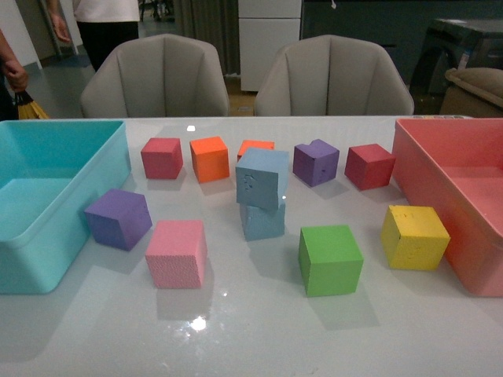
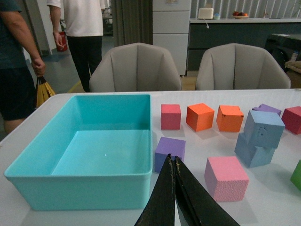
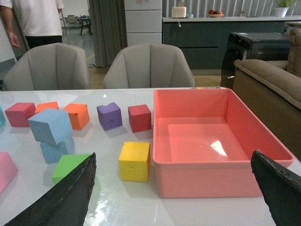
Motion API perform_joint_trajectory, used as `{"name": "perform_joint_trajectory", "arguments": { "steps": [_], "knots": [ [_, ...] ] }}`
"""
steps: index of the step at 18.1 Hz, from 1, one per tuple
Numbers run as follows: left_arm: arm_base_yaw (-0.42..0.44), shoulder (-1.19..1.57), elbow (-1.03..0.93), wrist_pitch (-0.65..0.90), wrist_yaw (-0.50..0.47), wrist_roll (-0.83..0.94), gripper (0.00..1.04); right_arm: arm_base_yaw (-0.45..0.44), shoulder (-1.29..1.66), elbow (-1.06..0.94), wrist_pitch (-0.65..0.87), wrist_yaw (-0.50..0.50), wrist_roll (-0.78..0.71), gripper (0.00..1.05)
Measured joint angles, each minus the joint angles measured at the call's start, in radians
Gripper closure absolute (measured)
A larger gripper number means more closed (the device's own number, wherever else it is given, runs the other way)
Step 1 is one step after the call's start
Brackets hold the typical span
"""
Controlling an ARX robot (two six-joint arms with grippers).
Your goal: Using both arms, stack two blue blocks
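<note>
Two pale blue blocks stand stacked in the middle of the white table: the upper blue block [image 1: 262,177] rests tilted and turned on the lower blue block [image 1: 263,221]. The left wrist view shows the same stack [image 2: 259,138] and so does the right wrist view [image 3: 51,133]. Neither arm appears in the front view. My left gripper [image 2: 172,160] is shut with nothing in it, hovering near the teal bin's front, well away from the stack. My right gripper [image 3: 174,157] is wide open and holds nothing, facing the pink bin [image 3: 207,141].
A teal bin [image 1: 47,196] sits at the left, a pink bin [image 1: 460,196] at the right. Around the stack lie purple [image 1: 118,218], pink [image 1: 177,253], green [image 1: 330,259], yellow [image 1: 414,236], red [image 1: 162,157] and orange [image 1: 209,159] cubes. Two chairs and people stand behind the table.
</note>
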Motion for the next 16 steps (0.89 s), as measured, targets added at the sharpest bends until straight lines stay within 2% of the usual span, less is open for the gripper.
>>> {"name": "perform_joint_trajectory", "arguments": {
  "steps": [7,11,16],
  "knots": [
    [0.0,-0.033,0.0,-0.032,0.0,0.0,1.03,0.0,0.0,0.0,0.0,0.0,0.0,0.06],
    [0.0,-0.132,0.0,-0.187,0.003,0.0,1.03,0.0,0.0,0.0,0.0,0.0,0.0,0.06],
    [0.0,-0.19,0.0,-0.207,-0.002,0.0,1.03,0.0,0.0,0.0,0.0,0.0,0.0,0.06]
  ]
}}
